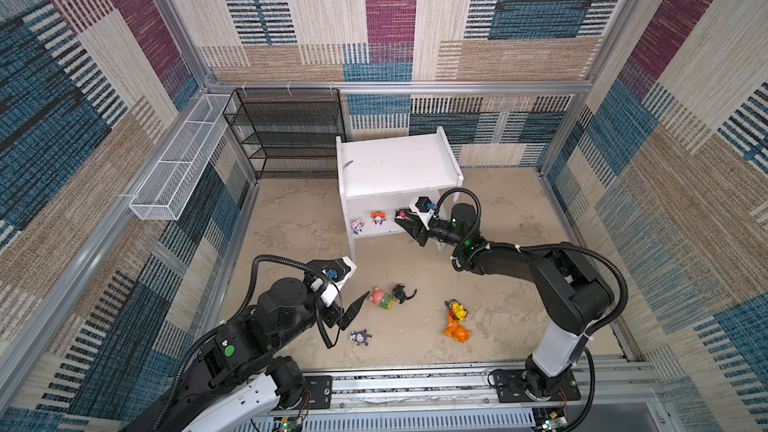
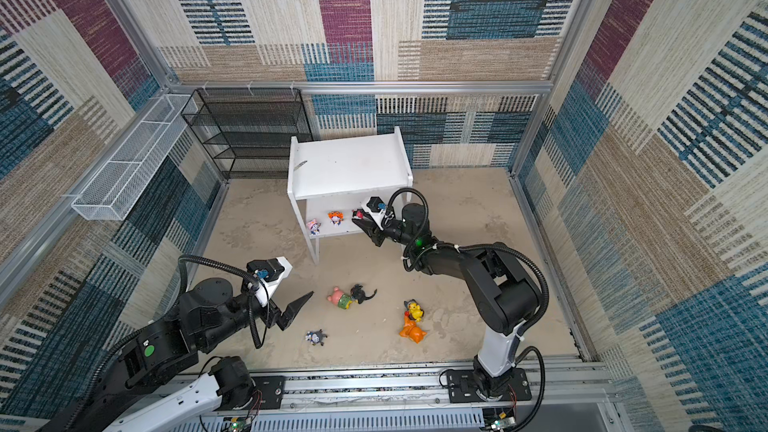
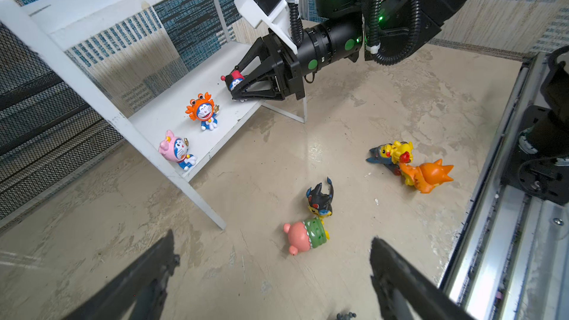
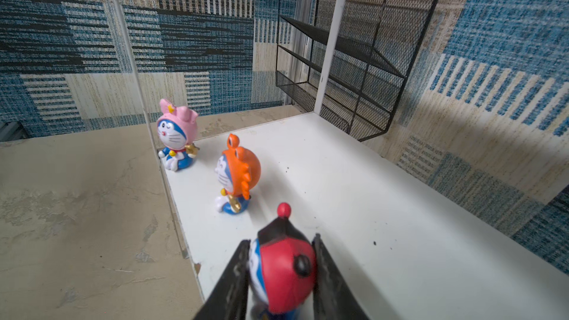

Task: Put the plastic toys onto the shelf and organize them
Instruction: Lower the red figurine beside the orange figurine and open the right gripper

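Right wrist view: right gripper [image 4: 281,238] closed narrowly on the red-capped toy [image 4: 286,272], a finger against each side of its head, over the right part of the lower board [image 4: 369,195] of the shelf [image 1: 395,164]. Both top views show this grip only as a small red spot. Whether its base rests on the board cannot be told.

Left wrist view: left gripper [image 3: 271,249] spread wide and empty above the worktop [image 1: 291,222].

Count, eight toys:
- On the lower board, left of the held one: orange-hooded tiny toy [image 4: 238,173] and pink-hooded tiny toy [image 4: 177,133], both upright.
- On the worktop, nearer: pink-and-green toy [image 1: 382,297] touching black-hooded toy [image 1: 401,293]; to the right, blue-hooded toy [image 1: 456,309] touching orange toy [image 1: 457,330].
- Grey tiny toy [image 1: 360,337]: clear in both top views, clipped in the left wrist view
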`<state>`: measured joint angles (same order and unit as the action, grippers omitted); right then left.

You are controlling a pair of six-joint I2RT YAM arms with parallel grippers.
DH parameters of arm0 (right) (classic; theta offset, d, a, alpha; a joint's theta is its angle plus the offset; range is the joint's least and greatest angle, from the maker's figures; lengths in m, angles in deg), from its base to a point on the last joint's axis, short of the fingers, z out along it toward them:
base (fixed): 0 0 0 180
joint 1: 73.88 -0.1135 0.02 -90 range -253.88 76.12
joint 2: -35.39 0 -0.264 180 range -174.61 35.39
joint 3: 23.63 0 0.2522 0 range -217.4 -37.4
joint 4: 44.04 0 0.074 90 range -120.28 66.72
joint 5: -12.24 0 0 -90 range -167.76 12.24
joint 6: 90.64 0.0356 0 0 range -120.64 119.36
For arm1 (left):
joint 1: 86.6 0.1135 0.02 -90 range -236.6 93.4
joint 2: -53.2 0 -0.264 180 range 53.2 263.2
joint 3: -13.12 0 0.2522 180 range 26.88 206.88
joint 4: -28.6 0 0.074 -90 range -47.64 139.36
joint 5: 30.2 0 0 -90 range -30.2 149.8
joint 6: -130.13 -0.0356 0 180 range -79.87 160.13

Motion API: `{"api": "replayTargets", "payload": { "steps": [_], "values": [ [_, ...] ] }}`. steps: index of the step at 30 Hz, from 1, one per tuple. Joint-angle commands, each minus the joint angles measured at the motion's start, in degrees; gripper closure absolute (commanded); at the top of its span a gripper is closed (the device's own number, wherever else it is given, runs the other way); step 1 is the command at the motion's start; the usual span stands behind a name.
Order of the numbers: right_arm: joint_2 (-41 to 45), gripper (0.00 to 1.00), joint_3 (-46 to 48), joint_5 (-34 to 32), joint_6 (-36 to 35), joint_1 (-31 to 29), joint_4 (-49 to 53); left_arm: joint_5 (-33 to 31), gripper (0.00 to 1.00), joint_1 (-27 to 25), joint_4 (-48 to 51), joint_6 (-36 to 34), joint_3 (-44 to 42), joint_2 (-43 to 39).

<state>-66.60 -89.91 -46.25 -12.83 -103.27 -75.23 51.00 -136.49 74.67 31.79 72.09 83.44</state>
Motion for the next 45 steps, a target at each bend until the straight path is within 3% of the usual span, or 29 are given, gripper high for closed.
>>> {"api": "replayTargets", "payload": {
  "steps": [1,31,45],
  "values": [
    [-0.3,0.66,-0.57,0.34,0.99,0.12,-1.06,0.05,0.01,0.09,-1.82,0.35,0.02,-0.27],
    [3.04,0.51,1.1,0.49,1.47,0.16,0.43,1.86,0.01,0.54,-1.51,0.43,0.08,-1.06],
    [13.39,0.32,7.44,4.04,3.65,-0.81,3.73,-0.39,0.01,0.93,0.52,3.04,0.58,0.26]
  ]
}}
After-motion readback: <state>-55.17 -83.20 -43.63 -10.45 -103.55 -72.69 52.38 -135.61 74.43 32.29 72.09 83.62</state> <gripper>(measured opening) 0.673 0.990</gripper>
